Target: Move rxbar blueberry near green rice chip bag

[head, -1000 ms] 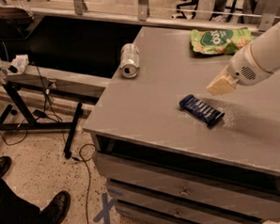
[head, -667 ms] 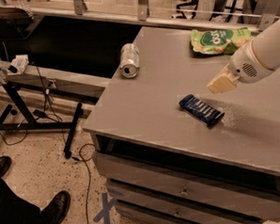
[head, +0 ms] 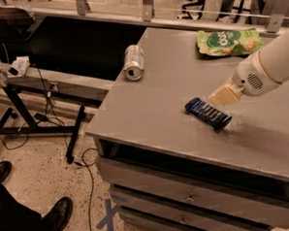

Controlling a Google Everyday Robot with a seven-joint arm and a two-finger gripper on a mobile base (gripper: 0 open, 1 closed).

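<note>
The rxbar blueberry (head: 208,113) is a small dark navy bar lying flat on the grey table (head: 163,106), near its front right part. The green rice chip bag (head: 228,41) lies at the table's far right, well behind the bar. My gripper (head: 224,96) comes in from the right on a white arm (head: 270,67). Its cream tip hangs just above the bar's right half, very close to it. The bar rests on the table.
A silver soda can (head: 133,62) lies on its side near the table's left edge. The table front has drawers (head: 187,198). Left of the table are a black stand (head: 42,113), cables on the floor and a person's black shoes (head: 38,225).
My gripper has moved a little left, closer to the bar. The bar, the bag and the can have not moved.
</note>
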